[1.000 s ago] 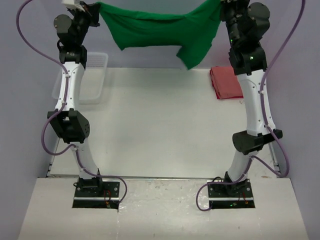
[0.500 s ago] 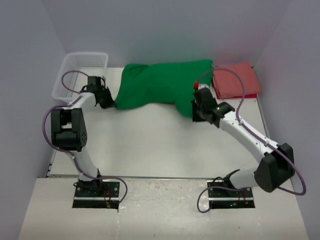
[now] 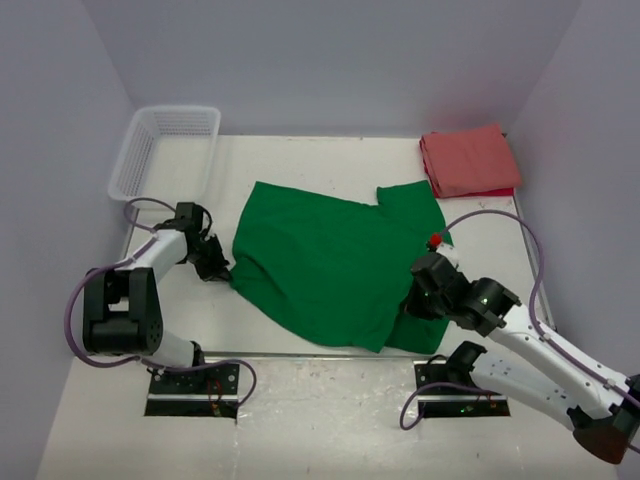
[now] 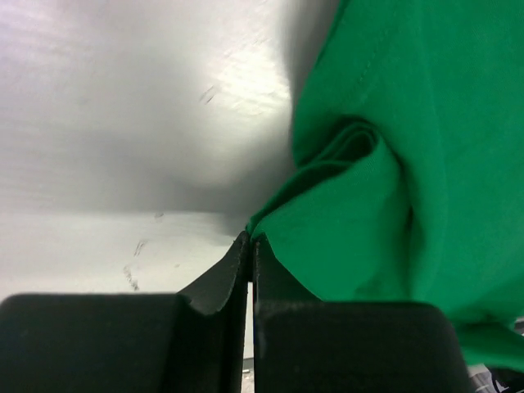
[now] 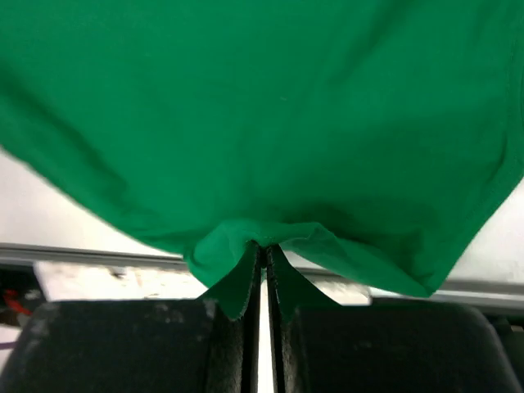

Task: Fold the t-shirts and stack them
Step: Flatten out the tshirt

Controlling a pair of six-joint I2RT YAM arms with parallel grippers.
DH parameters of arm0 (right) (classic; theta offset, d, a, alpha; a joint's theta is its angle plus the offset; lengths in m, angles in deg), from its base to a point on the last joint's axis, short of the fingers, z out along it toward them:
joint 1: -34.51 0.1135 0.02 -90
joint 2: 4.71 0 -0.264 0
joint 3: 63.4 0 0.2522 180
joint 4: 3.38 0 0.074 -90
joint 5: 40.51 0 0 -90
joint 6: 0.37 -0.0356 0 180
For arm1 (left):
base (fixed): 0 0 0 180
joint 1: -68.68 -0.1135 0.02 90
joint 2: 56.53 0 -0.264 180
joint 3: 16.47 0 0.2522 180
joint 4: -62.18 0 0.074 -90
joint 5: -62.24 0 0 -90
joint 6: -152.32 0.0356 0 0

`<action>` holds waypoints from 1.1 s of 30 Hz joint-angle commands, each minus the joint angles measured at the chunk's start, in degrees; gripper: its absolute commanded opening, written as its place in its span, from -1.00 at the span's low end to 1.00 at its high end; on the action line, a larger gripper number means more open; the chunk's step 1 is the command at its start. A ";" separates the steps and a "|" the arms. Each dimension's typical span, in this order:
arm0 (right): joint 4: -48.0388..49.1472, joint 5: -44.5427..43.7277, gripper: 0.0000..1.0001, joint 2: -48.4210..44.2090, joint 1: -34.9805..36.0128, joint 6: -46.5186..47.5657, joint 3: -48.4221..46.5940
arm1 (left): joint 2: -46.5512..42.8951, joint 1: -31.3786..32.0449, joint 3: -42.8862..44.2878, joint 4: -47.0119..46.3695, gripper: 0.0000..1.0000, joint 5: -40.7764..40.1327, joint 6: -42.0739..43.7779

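Cloth covers the middle of the table (image 3: 300,165): the green shirt (image 3: 330,255) lies spread and mostly flat, set at a slant. Its long axis runs from the left edge, by the left tool (image 3: 218,265), across to the near right, by the right tool (image 3: 415,300). A sleeve-like flap points toward the far right, and the nearest corner reaches the table's near edge.

The left tool (image 4: 250,239) is pressed together on a bunched fold at the green shirt's (image 4: 393,164) left edge, low over the table. The right tool (image 5: 264,250) is likewise clamped on a pinch of the shirt's (image 5: 270,106) near-right hem.

The red shirt (image 3: 468,162) lies folded in the far right corner, apart from the green one. A white basket (image 3: 135,150) stands in the far left corner.
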 commanded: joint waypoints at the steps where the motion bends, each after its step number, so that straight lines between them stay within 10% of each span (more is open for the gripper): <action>1: -4.16 -0.21 -1.00 -0.08 1.91 -7.28 3.33 | -2.85 0.20 -0.20 6.16 -1.00 -3.34 -2.38; 33: -24.02 -4.96 -1.00 -2.01 3.76 -19.58 -3.26 | -17.80 0.20 3.49 23.47 -1.00 -16.26 -8.27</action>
